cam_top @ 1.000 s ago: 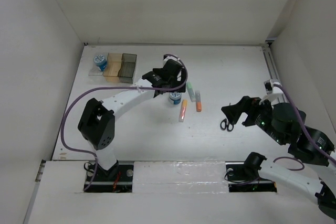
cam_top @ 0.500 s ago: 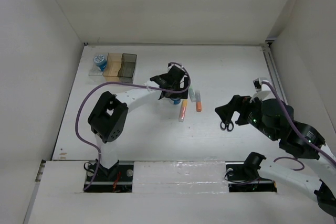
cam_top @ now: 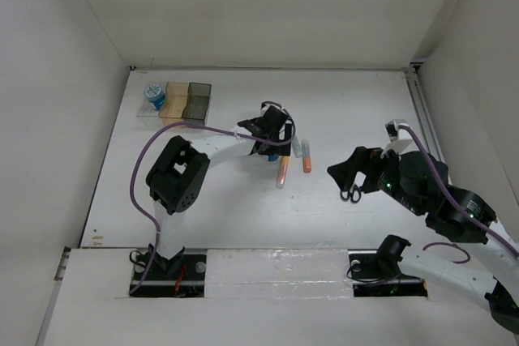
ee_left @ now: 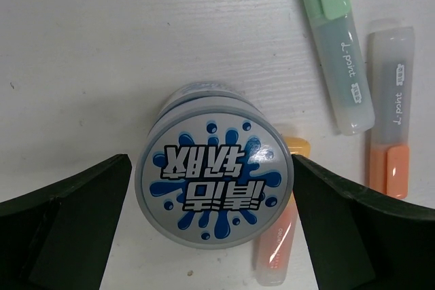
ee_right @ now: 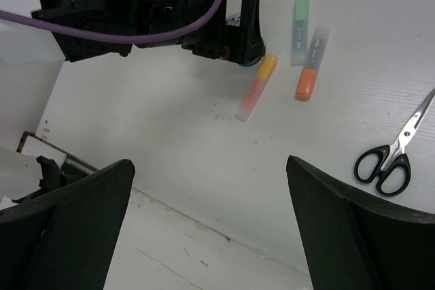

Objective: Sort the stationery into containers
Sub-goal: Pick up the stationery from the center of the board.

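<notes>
left end effector (ee_left: 211, 168) wide open, fingers either side of the blue-and-white roll (ee_left: 215, 195) standing on the worktop (ee_left: 81, 45) just beside a yellow-orange marker (ee_left: 277, 242); right end effector (ee_right: 209, 161) wide open, empty, above the scissors (ee_right: 392, 155).

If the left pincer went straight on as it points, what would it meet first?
The blue-and-white roll, centred between the left pincer's open fingers; these would probably reach the table beside it.

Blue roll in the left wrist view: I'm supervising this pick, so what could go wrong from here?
The yellow-orange marker lies right beside the blue roll, near one finger of the open left claw; closing may trap or shove it. The roll is round, so it might slip out sideways.
</notes>
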{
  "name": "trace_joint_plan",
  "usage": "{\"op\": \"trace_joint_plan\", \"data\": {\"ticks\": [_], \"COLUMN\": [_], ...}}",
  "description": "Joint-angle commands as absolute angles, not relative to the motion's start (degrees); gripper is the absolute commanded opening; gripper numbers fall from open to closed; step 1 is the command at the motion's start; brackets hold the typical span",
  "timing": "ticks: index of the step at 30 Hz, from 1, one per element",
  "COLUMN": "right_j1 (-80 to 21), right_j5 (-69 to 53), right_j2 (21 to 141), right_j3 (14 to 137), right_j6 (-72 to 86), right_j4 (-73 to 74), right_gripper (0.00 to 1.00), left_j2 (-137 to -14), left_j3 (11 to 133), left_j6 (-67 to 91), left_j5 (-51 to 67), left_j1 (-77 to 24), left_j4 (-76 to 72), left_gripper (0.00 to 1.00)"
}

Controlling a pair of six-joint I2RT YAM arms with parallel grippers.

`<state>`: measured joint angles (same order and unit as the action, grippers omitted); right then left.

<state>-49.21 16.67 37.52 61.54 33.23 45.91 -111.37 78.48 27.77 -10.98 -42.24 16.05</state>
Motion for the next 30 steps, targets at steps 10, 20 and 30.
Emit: {"op": "trace_joint_plan", "data": {"ticks": [10, 20, 30], "right_j1": [-49.66, -49.66, -49.66], "right_j5": [16.0, 16.0, 16.0], "right_j2": [37.18, 36.65, 36.13], "right_j3": [61.0, 60.47, 60.47], "right_j6": [33.49, 33.49, 33.49], "right_j4": [42.63, 42.63, 42.63], "right_gripper": [1.0, 1.0, 1.0], "left_j2": [-111.88, -111.36, -108.98], "left_j3": [83.58, 83.58, 80.24], "left_j6": [27.95, 27.95, 28.48], "left_j5": [-12.04, -11.51, -10.99], "left_j1": [-40.52, -40.52, -40.52], "left_j4": [15.47, 16.0, 14.85], "left_gripper": [0.97, 0.82, 0.77]}}
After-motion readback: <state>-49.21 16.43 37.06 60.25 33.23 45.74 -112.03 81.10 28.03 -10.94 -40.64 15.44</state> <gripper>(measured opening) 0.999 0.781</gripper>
